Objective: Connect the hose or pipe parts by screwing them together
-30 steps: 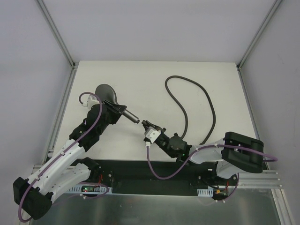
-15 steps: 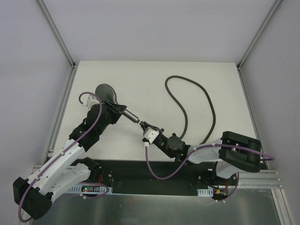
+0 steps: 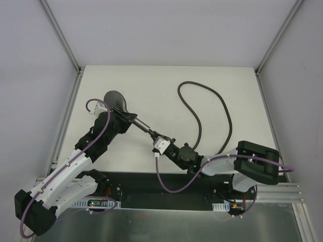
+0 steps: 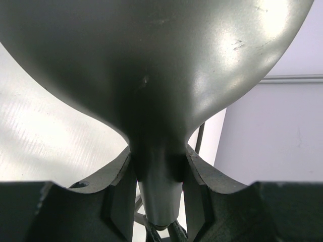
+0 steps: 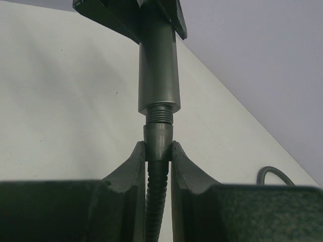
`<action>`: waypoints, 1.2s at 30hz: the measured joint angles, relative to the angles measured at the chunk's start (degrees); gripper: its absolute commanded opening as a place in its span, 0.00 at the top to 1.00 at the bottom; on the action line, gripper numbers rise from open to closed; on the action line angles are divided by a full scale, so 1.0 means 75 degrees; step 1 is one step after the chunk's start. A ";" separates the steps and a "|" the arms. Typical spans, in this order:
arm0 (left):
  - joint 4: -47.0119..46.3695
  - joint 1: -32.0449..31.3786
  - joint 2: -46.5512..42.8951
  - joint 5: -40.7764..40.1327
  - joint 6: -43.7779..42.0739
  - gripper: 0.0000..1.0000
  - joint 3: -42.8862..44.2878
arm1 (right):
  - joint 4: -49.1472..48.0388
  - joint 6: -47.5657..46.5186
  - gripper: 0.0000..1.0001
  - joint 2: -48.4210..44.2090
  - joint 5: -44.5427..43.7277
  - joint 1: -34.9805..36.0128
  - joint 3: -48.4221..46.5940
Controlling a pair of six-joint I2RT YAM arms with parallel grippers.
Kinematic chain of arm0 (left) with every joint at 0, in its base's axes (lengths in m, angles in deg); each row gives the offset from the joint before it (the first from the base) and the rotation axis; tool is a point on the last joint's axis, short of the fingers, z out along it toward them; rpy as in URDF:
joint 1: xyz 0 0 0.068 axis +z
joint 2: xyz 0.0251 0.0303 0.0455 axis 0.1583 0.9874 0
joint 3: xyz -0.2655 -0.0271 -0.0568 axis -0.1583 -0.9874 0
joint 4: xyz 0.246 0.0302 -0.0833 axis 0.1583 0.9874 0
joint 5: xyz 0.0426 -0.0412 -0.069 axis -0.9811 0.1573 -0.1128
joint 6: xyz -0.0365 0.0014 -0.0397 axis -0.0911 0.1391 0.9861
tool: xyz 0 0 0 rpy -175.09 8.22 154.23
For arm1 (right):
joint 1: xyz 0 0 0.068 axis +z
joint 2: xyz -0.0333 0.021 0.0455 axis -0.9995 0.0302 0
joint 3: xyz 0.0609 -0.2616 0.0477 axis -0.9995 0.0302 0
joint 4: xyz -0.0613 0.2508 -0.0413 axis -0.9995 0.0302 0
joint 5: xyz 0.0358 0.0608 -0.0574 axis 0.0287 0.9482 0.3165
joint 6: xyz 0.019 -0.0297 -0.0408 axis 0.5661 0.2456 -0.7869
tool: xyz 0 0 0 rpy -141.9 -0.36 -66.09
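Observation:
The dark grey shower head [image 3: 114, 97] lies at the left of the table, its straight handle [image 3: 141, 124] pointing right and down. My left gripper [image 3: 122, 117] is shut on the handle's neck [image 4: 157, 171], just under the round head [image 4: 151, 60]. My right gripper [image 3: 156, 136] is shut on the hose's end fitting [image 5: 158, 142]. That fitting butts against the threaded tip [image 5: 159, 113] of the handle [image 5: 158, 65], in line with it. The ribbed hose [image 5: 157, 201] runs back between the right fingers [image 5: 132, 169] and loops away over the table [image 3: 202, 101].
Purple cables [image 3: 171, 184] hang from both arms near the front rail. Metal frame posts [image 3: 60, 35] stand at the table's back corners. The hose loop fills the right middle of the white table [image 3: 151, 80].
My right gripper has carried the hose fitting left, closing the gap until it meets the handle's threaded tip. The left arm and shower head have stayed put.

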 measured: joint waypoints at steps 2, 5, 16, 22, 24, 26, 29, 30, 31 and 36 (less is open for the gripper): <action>0.0000 0.0003 0.0003 0.0067 0.0044 1.00 0.0000 | 0.0003 0.0020 0.99 0.0044 -0.0003 0.0000 0.0000; 0.0006 0.0003 0.0003 0.0111 0.0067 1.00 0.0000 | 0.0006 0.0061 0.99 0.0061 -0.0009 -0.0003 -0.0006; 0.0020 0.0003 -0.0003 0.0117 0.0114 1.00 -0.0003 | 0.0006 0.0137 0.99 0.0085 -0.0055 0.0000 -0.0041; 0.0012 0.0003 -0.0006 0.0128 0.0105 1.00 -0.0058 | 0.0009 0.0146 0.99 0.0087 -0.0096 0.0003 -0.0044; 0.0009 0.0003 -0.0006 0.0143 0.0093 1.00 -0.0058 | 0.0012 0.0146 0.99 0.0087 -0.0122 0.0006 -0.0050; 0.0003 0.0003 -0.0003 0.0143 0.0076 1.00 -0.0058 | 0.0079 0.0146 0.99 0.0087 -0.0149 0.0006 -0.0085; -0.0015 0.0006 0.0003 0.0154 0.0020 1.00 -0.0058 | 0.0195 0.0146 0.99 0.0096 -0.0166 0.0012 -0.0154; -0.0020 0.0006 0.0015 0.0157 -0.0015 1.00 -0.0058 | 0.0242 0.0140 0.99 0.0108 -0.0175 0.0012 -0.0184; -0.0026 0.0009 0.0029 0.0163 -0.0050 1.00 -0.0058 | 0.0303 0.0137 0.99 0.0119 -0.0192 0.0012 -0.0207; -0.0058 0.0015 0.0085 0.0201 -0.0131 1.00 -0.0085 | 0.0431 0.0108 0.99 0.0131 -0.0239 0.0017 -0.0227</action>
